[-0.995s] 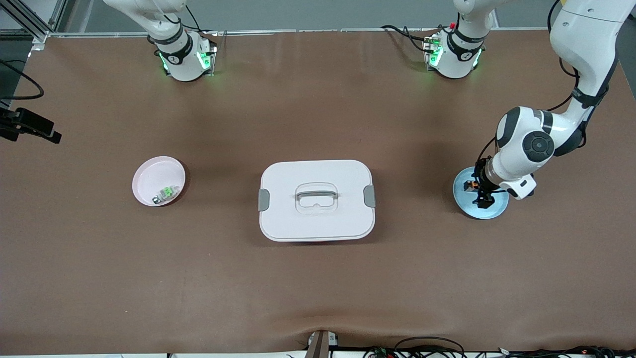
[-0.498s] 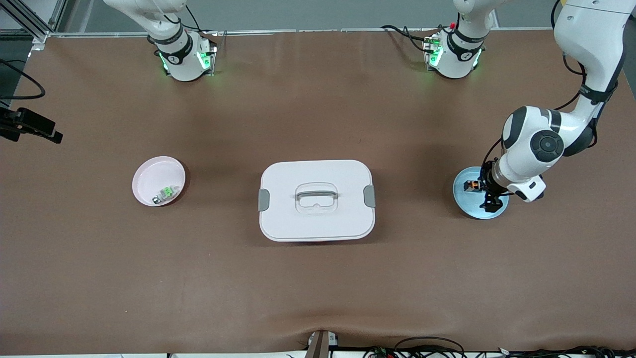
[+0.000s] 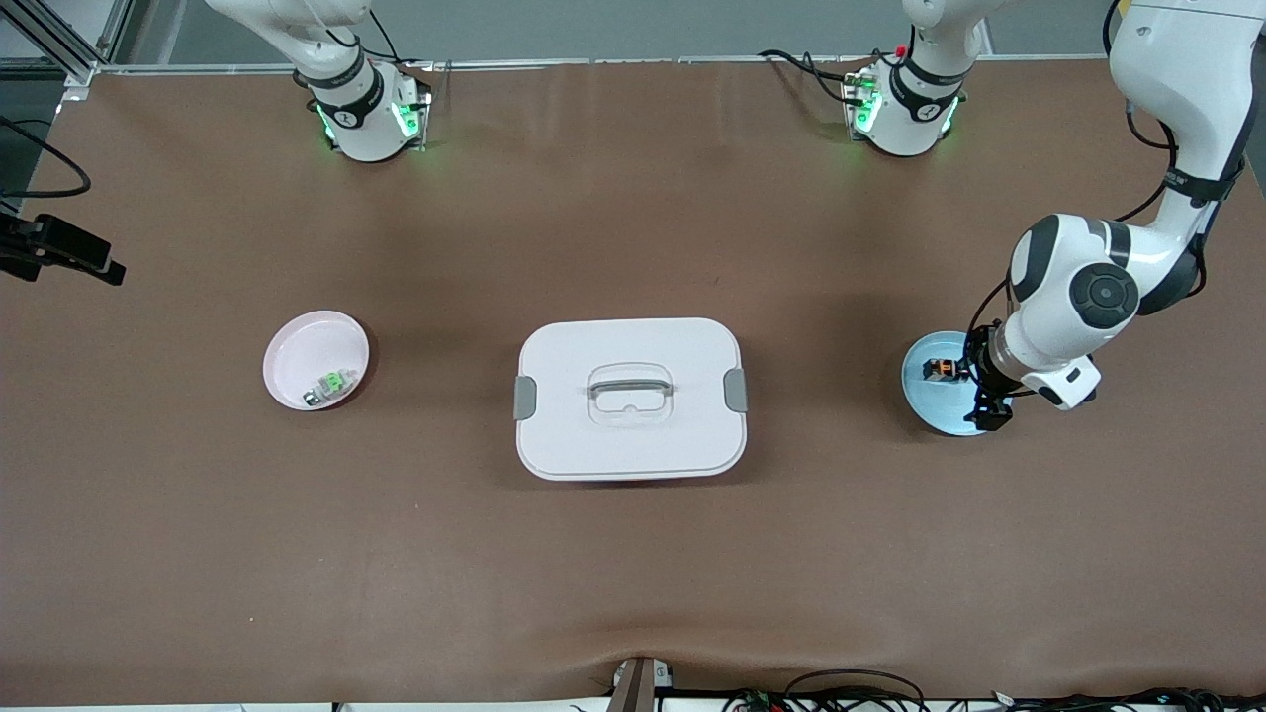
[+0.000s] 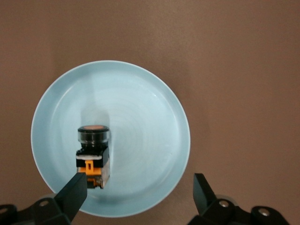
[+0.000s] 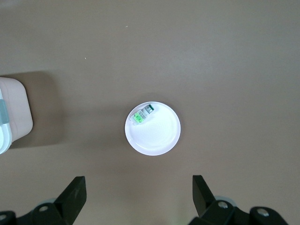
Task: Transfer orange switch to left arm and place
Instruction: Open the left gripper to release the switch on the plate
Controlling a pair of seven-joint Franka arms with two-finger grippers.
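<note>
The orange switch (image 3: 938, 371) lies on its side on a light blue plate (image 3: 925, 398) near the left arm's end of the table. My left gripper (image 3: 990, 407) hangs low over that plate's edge, open and empty. In the left wrist view the switch (image 4: 93, 150) lies on the plate (image 4: 140, 117) close by one fingertip (image 4: 75, 190) of the left gripper (image 4: 139, 179). The white box (image 3: 628, 440) sits at the table's middle. My right gripper (image 5: 138, 180) is open and empty, high above the pink plate (image 5: 159, 136), and shows at the left edge of the front view.
The pink plate (image 3: 307, 348) near the right arm's end holds a small green-and-silver switch (image 3: 331, 384), which also shows in the right wrist view (image 5: 142, 114). A corner of the box (image 5: 11, 117) shows there too. Bare brown table surrounds the box.
My left gripper has slid across the blue plate toward the left arm's end of the table, away from the switch. The switch has stayed in place.
</note>
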